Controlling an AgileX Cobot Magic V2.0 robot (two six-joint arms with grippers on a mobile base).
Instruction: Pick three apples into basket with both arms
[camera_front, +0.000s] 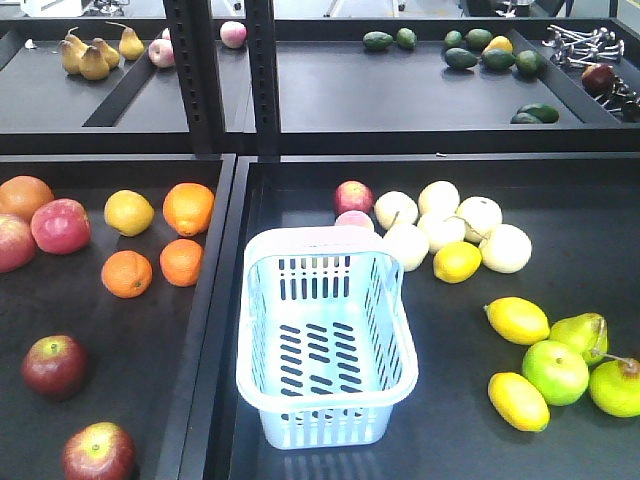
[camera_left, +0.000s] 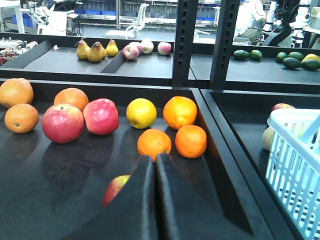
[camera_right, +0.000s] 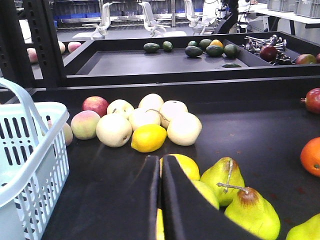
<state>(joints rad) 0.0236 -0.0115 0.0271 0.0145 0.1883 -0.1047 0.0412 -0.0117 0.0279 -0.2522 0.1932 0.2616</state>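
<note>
Two dark red apples lie in the left tray (camera_front: 110, 320) near its front-left corner: the rear apple (camera_front: 55, 365) and the front apple (camera_front: 98, 452), close together but not touching. A third dark red apple (camera_front: 598, 77) sits at the far right end of the upper shelf (camera_front: 400, 100), beside some metal pieces and well apart from the rest. The pale blue basket (camera_front: 320, 425) stands empty against the left edge of the right tray (camera_front: 450, 360), just across the raised divider (camera_front: 218, 330) from the two apples.

The left gripper (camera_left: 152, 160) hangs low over the left tray with its fingers pressed together, holding nothing. One of the two apples shows partly behind it. The right gripper (camera_right: 160, 160) is likewise closed and empty, in front of the lemons (camera_right: 148, 138) and pears (camera_right: 252, 212) in the right tray.

Several things could go wrong. Closed fingers would nudge a round apple and send it rolling along the tray unless they spread first. The pink-red apples (camera_front: 60, 225) and oranges (camera_front: 127, 273) lie in the same tray and could be taken by mistake. A carried apple could clip the divider or the basket rim. The light basket may slide if bumped. The shelf apple looks a long reach for the right arm.
</note>
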